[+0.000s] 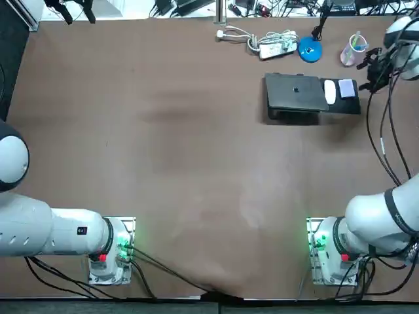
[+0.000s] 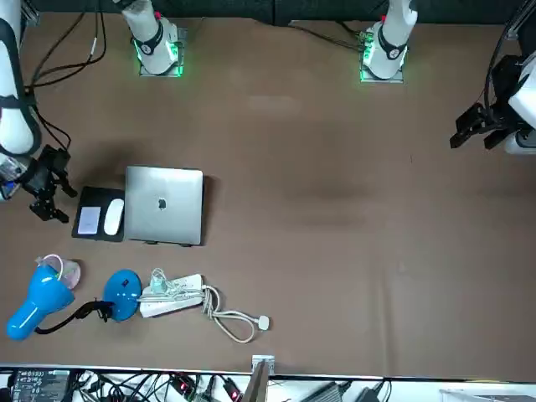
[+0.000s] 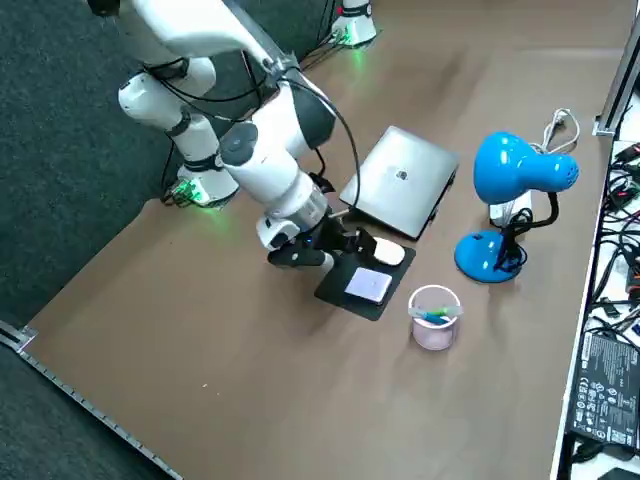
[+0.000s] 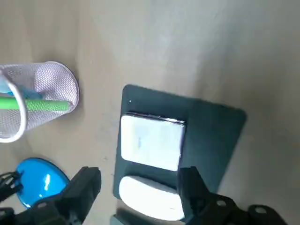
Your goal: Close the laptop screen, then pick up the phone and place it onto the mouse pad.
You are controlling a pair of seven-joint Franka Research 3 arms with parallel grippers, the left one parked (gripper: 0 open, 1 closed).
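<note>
The silver laptop [image 1: 294,93] [image 2: 165,205] [image 3: 402,182] lies with its lid down. Beside it the dark mouse pad [image 1: 345,105] [image 2: 95,199] [image 3: 338,287] [image 4: 211,131] carries the white phone [image 1: 347,88] [image 2: 88,219] [image 3: 368,285] [image 4: 151,141] lying flat next to a white mouse [image 1: 330,91] [image 2: 113,216] [image 3: 388,254] [image 4: 150,197]. My right gripper [image 1: 374,70] [image 2: 48,197] [image 3: 335,245] [image 4: 138,177] hovers by the pad's outer edge, a little above it. It is open and holds nothing.
A mesh cup [image 1: 353,49] [image 3: 433,318] [image 4: 35,93] with a green pen stands just beyond the pad. A blue desk lamp [image 1: 309,49] [image 3: 510,190] and a white power strip [image 1: 275,46] [image 2: 172,295] with its cable sit behind the laptop.
</note>
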